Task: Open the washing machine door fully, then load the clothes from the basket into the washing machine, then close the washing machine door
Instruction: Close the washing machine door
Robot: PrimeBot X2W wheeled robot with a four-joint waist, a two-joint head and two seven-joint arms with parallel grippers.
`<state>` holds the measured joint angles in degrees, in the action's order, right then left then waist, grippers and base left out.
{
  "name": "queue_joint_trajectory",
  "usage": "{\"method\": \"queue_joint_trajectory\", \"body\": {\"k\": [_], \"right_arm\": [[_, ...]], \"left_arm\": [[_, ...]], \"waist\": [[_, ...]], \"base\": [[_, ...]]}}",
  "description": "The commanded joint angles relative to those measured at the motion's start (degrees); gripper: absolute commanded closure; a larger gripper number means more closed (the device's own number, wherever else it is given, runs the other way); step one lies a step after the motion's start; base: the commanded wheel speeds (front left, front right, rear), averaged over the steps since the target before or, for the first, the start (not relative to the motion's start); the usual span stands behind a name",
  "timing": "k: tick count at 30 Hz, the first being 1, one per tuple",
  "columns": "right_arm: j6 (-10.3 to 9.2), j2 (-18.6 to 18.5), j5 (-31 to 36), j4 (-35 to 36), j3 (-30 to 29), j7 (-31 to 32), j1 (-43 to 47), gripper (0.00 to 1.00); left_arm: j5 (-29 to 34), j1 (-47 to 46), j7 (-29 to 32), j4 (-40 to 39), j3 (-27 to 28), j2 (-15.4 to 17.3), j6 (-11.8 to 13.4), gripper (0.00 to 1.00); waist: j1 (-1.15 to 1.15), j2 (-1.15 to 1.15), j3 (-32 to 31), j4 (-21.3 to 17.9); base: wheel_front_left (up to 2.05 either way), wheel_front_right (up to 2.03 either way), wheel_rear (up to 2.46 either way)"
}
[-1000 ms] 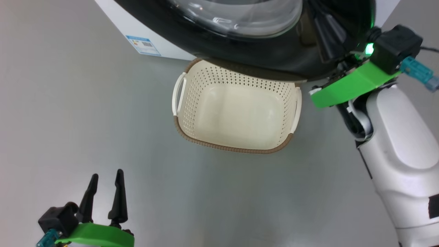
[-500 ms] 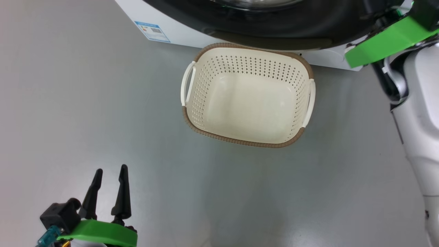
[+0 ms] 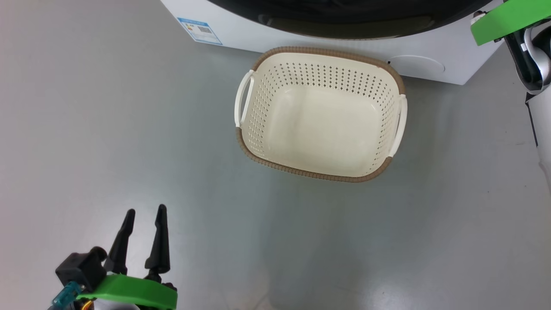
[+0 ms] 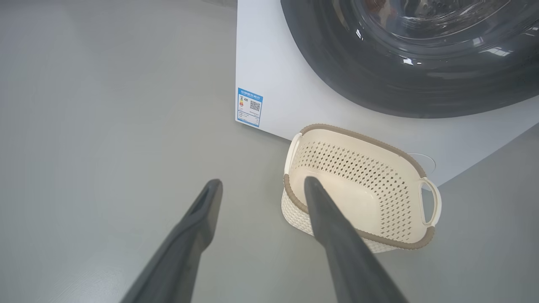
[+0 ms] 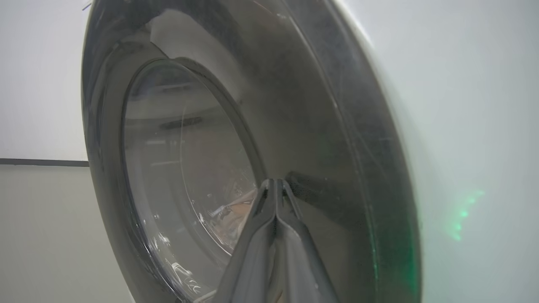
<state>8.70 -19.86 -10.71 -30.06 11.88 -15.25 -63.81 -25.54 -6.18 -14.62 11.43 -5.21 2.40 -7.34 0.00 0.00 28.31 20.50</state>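
Claw, right (image 5: pixel 273 182): fingers pressed together, holding nothing; tips laid on the washing machine door (image 5: pixel 320 126), just beside a dark recess (image 5: pixel 307 183) in its black ring.
Claw, left (image 3: pixel 146 210): spread wide, empty; hangs over the floor (image 3: pixel 107 129), well out from the washing machine (image 3: pixel 267 34), on its label-sticker (image 3: pixel 200 30) side.
Washing machine door: lies close against the washing machine's front; whether it is latched I cannot tell.
Clothes (image 5: pixel 238 208): an orange-brown patch behind the door glass, inside the washing machine; blurred, so I only take it for them.
Basket (image 3: pixel 323 50): on the floor just before the washing machine's front, below the door; nothing in it.
Step in hand: by my judgement the closing push, with loading done.
Method: I should press square on the black ring near the recess, never on the glass bulge, firm and steady until the door seats, fingers together so they do not slide off the gloss.
Caution: my left claw is best left well out from the washing machine.
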Motion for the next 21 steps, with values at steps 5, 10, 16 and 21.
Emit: {"method": "queue_joint_trajectory", "body": {"k": [5,10,16,21], "right_arm": [[-1.21,-1.0,0.1,-0.2,-2.8,0.3,-1.4,1.0],[-1.21,-0.3,-0.6,3.2,-2.6,0.3,3.4,1.0],[-1.21,1.8,-2.0,12.0,-4.3,0.3,15.3,0.61],[-1.21,5.0,-3.0,18.0,-6.0,0.3,27.2,0.01]], "left_arm": [[-0.3,-1.1,-0.4,-0.8,1.9,1.6,-0.1,0.0],[-0.4,-1.3,-0.4,-0.8,2.4,1.4,-0.1,0.0],[-0.2,-1.2,-0.4,-1.0,4.3,1.0,-0.1,0.0],[0.7,-0.2,-0.4,-0.9,6.6,0.7,-0.1,0.0]], "waist": [[0.0,0.0,-1.1,-0.2],[0.0,0.0,-3.1,-1.1],[0.0,0.0,-7.2,-3.4],[0.0,0.0,-12.1,-6.3]], "base": [[0.0,0.0,0.0],[0.0,0.0,0.0],[0.0,0.0,0.0],[0.0,0.0,0.0]]}}
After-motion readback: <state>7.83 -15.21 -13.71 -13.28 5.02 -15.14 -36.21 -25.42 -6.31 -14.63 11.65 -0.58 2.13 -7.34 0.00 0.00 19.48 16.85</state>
